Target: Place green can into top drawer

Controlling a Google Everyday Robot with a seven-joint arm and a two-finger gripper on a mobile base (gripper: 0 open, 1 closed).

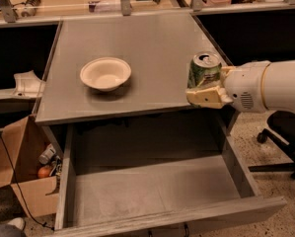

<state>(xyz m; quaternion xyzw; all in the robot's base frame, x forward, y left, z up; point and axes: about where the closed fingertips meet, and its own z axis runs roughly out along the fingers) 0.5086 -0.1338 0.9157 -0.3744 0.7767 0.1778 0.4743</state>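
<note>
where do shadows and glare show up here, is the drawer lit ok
Camera view: warm overhead light; the bowl casts a soft shadow on the table; the top drawer is dark at the back, its floor lit; slight glare on the silver top of the green can, gripped by the end effector at the table's front right edge.

Office | swivel chair point(284, 127), desks point(63, 1), cardboard box point(18, 181) | claw point(202, 83) holds green can point(204, 69), table's point(147, 43) right edge

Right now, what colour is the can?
Can: green, white markings, silver top, camera view. Gripper grips it at the table edge.
</note>
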